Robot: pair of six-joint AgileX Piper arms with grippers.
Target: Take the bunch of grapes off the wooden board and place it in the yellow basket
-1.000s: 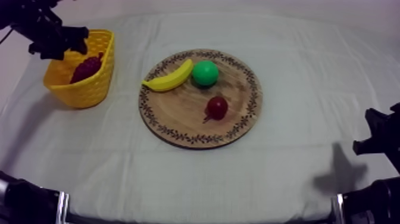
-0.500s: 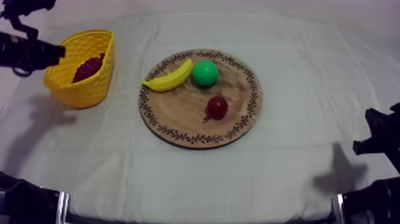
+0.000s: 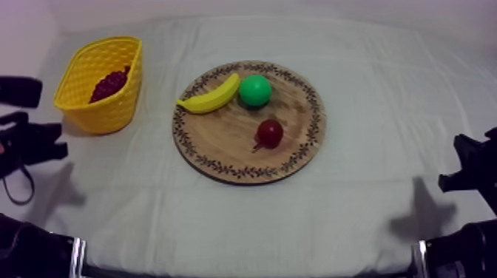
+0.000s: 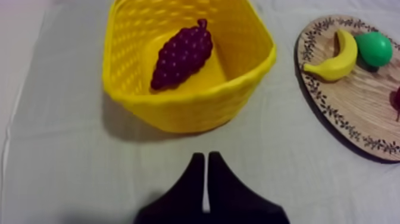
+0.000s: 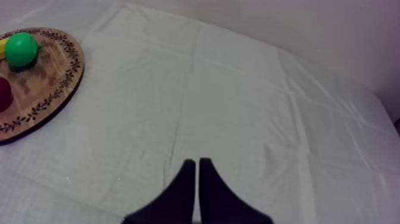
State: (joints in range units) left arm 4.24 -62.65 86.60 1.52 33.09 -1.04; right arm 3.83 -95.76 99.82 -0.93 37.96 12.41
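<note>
Bench (image 3: 370,96) carrying wooden board (image 3: 222,144) mid-frame; yellow basket (image 3: 111,112) sitting upper left, bunch of grapes (image 3: 109,84) lying inside, so task looking done. Left pincer (image 4: 205,162) hanging near the basket, pressed together, empty; right pincer (image 5: 196,164) idling over bare cloth (image 5: 238,107), pressed together too.

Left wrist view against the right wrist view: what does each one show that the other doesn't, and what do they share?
Left wrist: the basket with the grapes lying in it, and the left fingers, shut on nothing. Right wrist: the right fingers, shut on nothing, over bare cloth. Both: the board, the green fruit and part of the red fruit.
</note>
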